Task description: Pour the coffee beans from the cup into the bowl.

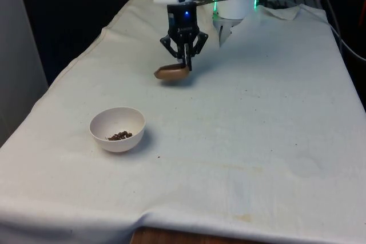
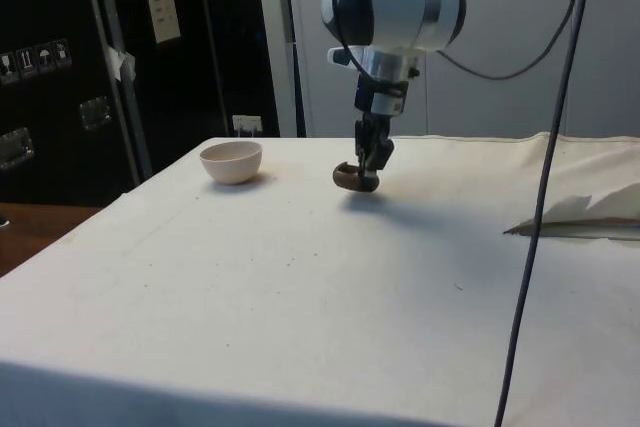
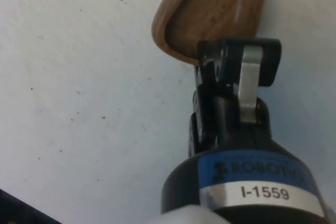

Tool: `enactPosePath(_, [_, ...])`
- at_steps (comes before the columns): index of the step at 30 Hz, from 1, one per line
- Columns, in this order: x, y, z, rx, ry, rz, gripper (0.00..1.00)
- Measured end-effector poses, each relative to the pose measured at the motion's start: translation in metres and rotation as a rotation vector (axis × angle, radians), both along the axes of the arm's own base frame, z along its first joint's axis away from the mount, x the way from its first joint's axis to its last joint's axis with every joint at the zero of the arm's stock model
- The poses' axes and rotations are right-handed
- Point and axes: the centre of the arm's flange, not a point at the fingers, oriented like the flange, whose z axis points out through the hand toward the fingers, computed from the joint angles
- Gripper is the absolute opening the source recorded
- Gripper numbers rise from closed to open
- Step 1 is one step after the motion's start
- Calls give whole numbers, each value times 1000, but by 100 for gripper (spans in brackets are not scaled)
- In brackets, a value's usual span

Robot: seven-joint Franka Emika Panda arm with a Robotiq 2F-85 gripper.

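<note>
One brown cup (image 1: 171, 73) pinched in the jaws, well apart from the bowl (image 1: 117, 129).

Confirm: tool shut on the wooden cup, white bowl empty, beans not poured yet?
Not quite. The white bowl is not empty: the front view shows coffee beans already lying in it. The rest holds: the tool is shut on the wooden cup.

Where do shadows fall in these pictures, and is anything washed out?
Front view: soft shadow under the wooden cup held by the gripper, another beside the bowl. Side view: faint shadow on the cloth below and to the right of the cup. Wrist view: cloth looks pale, bluish.
</note>
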Motion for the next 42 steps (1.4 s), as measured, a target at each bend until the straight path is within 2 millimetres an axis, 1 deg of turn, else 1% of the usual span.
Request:
enactPosePath(1, [0,5,-2,-6,0,3,0])
enactPosePath(8, [0,20,-4,-25,-5,13,0])
enactPosePath(13, [1,38,-6,-43,-13,25,0])
enactPosePath(14, [1,40,-7,-45,-14,25,1])
enactPosePath(15, [1,40,-7,-45,-14,25,4])
enactPosePath(16, [1,42,-7,-47,-15,27,4])
enactPosePath(20, [1,45,-7,-52,-19,29,23])
enactPosePath(21, [1,46,-7,-53,-19,32,34])
enactPosePath(22, [1,47,-7,-53,-19,31,39])
enactPosePath(23, [1,47,-7,-53,-19,31,47])
enactPosePath(24, [1,47,-7,-53,-19,31,52])
enactPosePath(25, [1,47,-7,-53,-19,32,52])
enactPosePath(26, [1,47,-7,-53,-19,32,57])
enactPosePath(29, [1,48,-8,-52,-19,33,73])
enactPosePath(30, [1,48,-8,-52,-19,32,83])
enactPosePath(33, [1,49,-8,-52,-19,34,98])
enactPosePath(34, [1,49,-8,-52,-19,34,100])
enactPosePath(42, [1,49,-8,-51,-19,34,100])
